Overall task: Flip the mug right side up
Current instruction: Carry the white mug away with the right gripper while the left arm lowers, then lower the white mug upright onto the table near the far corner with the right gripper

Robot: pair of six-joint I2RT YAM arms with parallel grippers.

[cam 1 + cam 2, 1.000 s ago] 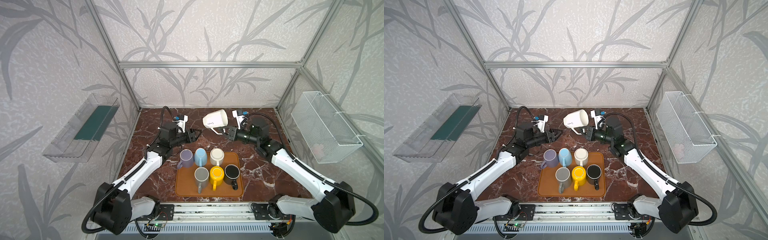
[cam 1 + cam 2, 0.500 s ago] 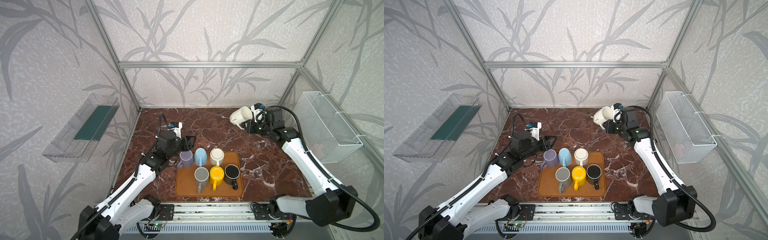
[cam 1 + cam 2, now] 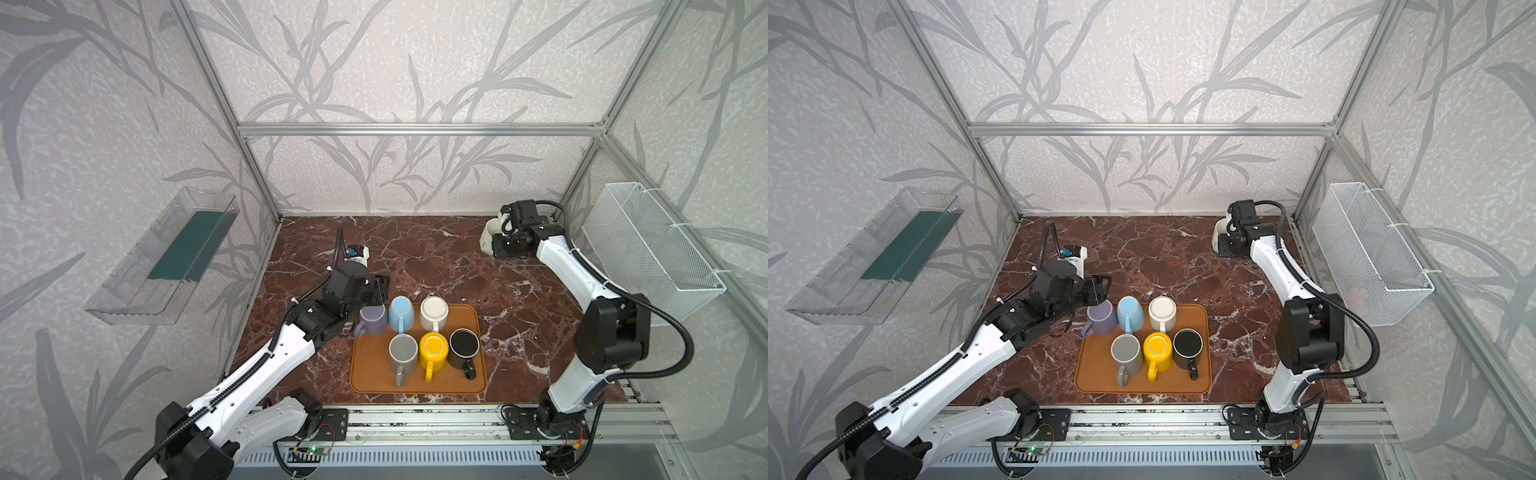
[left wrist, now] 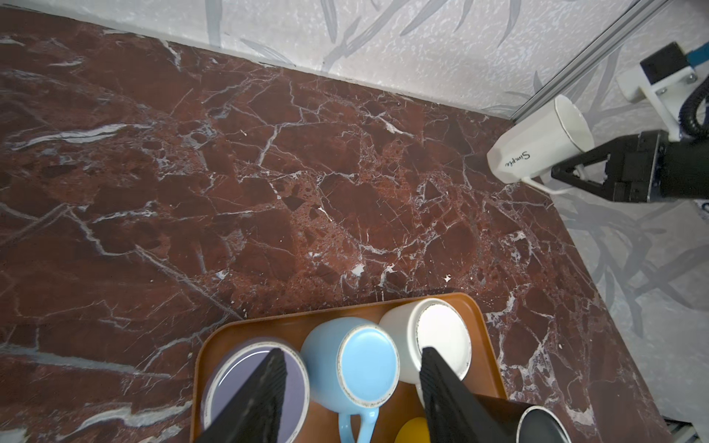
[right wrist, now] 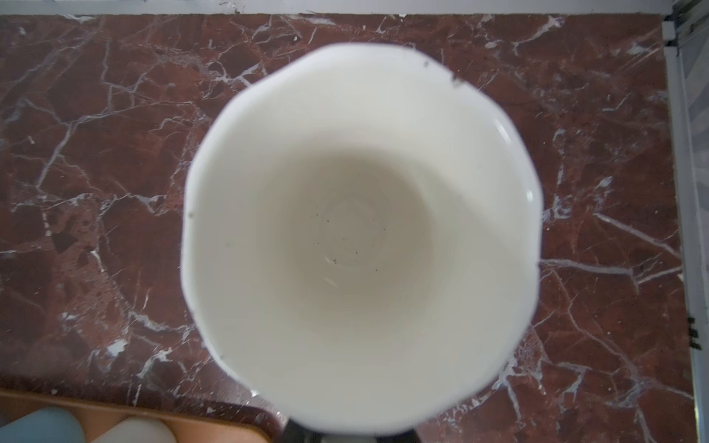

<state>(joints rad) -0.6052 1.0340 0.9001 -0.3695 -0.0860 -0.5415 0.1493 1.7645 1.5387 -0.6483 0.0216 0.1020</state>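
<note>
**Asker:** Where is the mug to be turned?

**Describer:** The faceted white mug (image 3: 488, 239) is at the far right corner of the dark red marble bench (image 3: 415, 257), well apart from the tray. The right gripper (image 4: 555, 173) has it by its thin handle, jaws pressed close together on it. The mug is tilted. Black script on its side reads "Simple".

**Asker:** Which way does its mouth face?

**Describer:** Toward the right wrist camera, which looks straight down into the pale, empty inside. I cannot tell whether the base touches the bench.

**Asker:** And the other arm?

**Describer:** The left gripper (image 4: 353, 351) hangs at the far left corner of the orange tray (image 3: 415, 386), close to the purple mug (image 3: 372, 320). Its jaws stand about half apart and hold nothing. I cannot tell whether they touch any mug.

**Asker:** What is on the tray?

**Describer:** Six mugs in two rows of three. In the far row, from left to right, stand the purple one, a light blue mug (image 3: 401, 312) and a plain white mug (image 3: 434, 311). All three show flat bases, so they stand upside down. In the near row stand a grey mug (image 3: 403, 351), a yellow mug (image 3: 434, 349) and a black mug (image 3: 464, 345), with their handles toward the near edge.

**Asker:** Anything else?

**Describer:** A white wire basket (image 3: 648, 241) hangs on the right wall.
</note>
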